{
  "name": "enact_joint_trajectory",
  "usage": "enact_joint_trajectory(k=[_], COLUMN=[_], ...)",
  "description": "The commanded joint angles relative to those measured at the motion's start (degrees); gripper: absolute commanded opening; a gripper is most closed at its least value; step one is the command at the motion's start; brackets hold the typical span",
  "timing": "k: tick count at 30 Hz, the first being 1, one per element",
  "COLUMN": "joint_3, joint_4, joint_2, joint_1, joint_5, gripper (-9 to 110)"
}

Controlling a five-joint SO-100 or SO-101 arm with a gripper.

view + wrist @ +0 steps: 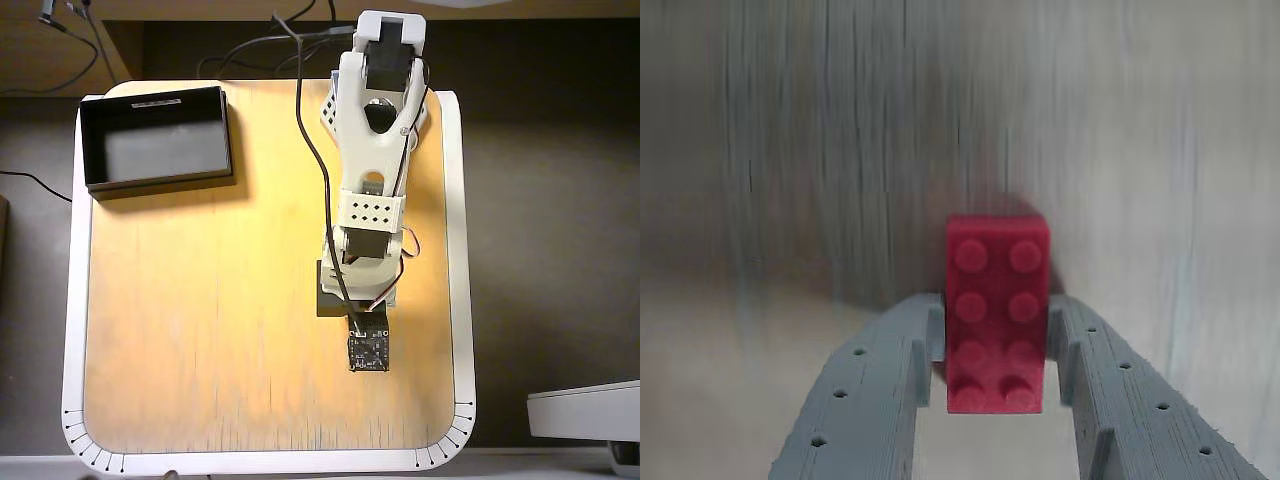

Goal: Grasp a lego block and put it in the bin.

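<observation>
In the wrist view the grey plastic two-fingered tool grips the small red studded plastic lego block between its jaws, over the blurred pale wooden table. In the overhead view the shallow black rectangular bin sits at the table's far left corner, well apart from the white arm.

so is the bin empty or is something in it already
Empty. In the overhead view the bin shows only bare dark floor, and in the wrist view the lego block sits between the fingers, far from it.
</observation>
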Motion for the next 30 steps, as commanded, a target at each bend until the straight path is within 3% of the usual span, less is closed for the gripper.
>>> enact_joint_trajectory(k=[1, 18, 30], joint_3=[-7.6, -7.7, -18.5], joint_4=[-1.3, 1.0, 18.0], joint_2=[0.3, 14.1, 26.7], joint_1=[0.6, 5.1, 14.0], joint_5=[-1.6, -5.4, -3.9], gripper=[0, 0, 0])
